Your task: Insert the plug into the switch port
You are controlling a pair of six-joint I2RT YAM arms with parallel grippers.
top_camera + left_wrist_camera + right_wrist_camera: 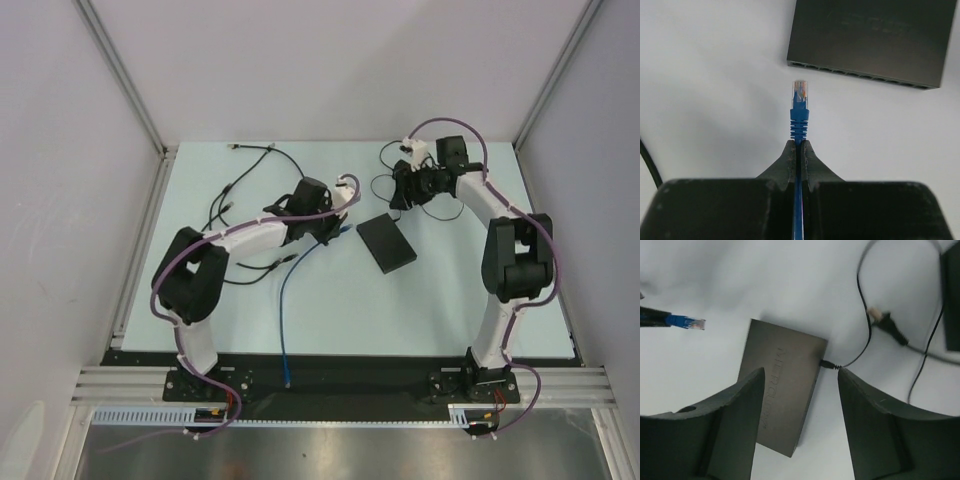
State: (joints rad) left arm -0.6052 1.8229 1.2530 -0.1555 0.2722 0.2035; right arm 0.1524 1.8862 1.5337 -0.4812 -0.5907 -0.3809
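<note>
Left claw (799,145) is clamped on the blue cable (798,220) right behind the plug (800,95). I see the plug aimed at the switch (870,37) port row, near it but not touching. Switch lies flat mid-worktop (420,310), between the arms. Right claw (800,375) hangs above it, jaws apart, nothing in them. Thin black lead (862,315) seems seated in the switch's short edge; view's soft there.

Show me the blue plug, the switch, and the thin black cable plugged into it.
blue plug (800,94), left wrist view, its clear tip.
switch (870,35), left wrist view, its flat top face.
thin black cable (827,364), right wrist view, its connector at the switch's edge.
</note>
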